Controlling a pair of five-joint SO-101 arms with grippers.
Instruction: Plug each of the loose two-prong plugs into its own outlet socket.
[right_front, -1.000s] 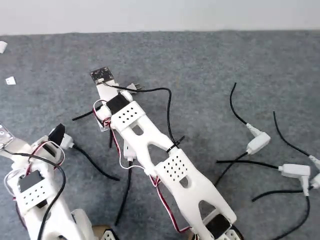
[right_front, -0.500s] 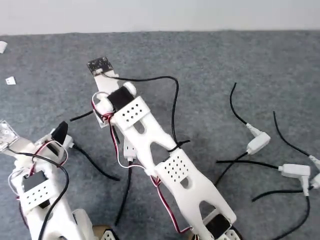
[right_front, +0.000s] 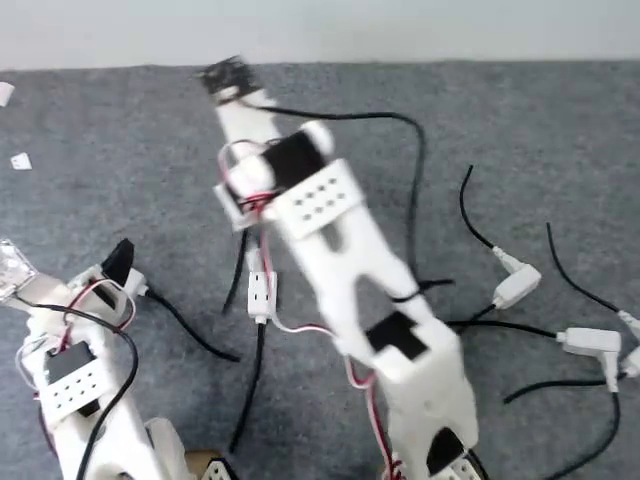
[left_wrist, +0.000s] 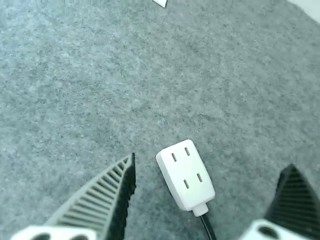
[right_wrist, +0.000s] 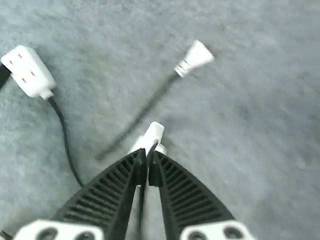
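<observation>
High view: the grey-covered bench (right_front: 420, 120) is being shown with three loose plugs on the right arm's side: an angled plug (right_front: 517, 285), a flat plug (right_front: 590, 342) near it, and an edge plug (right_front: 632, 360) at the frame edge. A white outlet strip (right_front: 262, 293) is lying flat beside the right arm (right_front: 340, 250), which is being held extended toward the far edge of the bench.

Left wrist view: the left pincer (left_wrist: 211, 165) is being held wide open above the bench, with nothing being gripped. An outlet block (left_wrist: 186, 175) is lying between the fingers, clear of both and nearer to one. Its two pairs of slots are facing upward, and a black cord is leaving its near end.

Right wrist view: the right pincer (right_wrist: 148, 154) is being held almost fully closed. A two-prong plug (right_wrist: 153, 134) is being gripped there: its black cord is being pinched between the fingers, and its white body is sitting just past the tips. A second plug (right_wrist: 195, 57), blurred, is lying on the bench farther out, well apart from the pincer.
</observation>
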